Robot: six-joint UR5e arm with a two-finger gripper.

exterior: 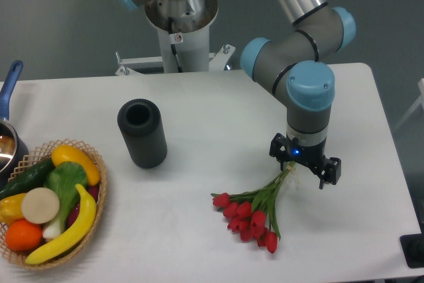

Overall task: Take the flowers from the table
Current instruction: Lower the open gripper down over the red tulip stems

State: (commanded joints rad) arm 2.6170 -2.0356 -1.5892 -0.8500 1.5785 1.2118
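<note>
The flowers (250, 214), a small bunch of red tulip buds on green stems with leaves, lie on the white table (199, 230) at the front right. The buds point to the front left and the stems run up and right. My gripper (303, 166) points straight down over the stem ends. Its black fingers (331, 171) stand spread apart on either side of the stems, so it looks open. The stem tips go under the gripper body and are hidden there. I cannot tell whether the fingers touch the stems.
A black ribbed cylinder (141, 132) stands upright left of centre. A wicker basket (93, 156) of fruit and vegetables sits at the front left edge. A pot with a blue handle (9, 84) is at the far left. The robot base (179, 24) stands behind the table.
</note>
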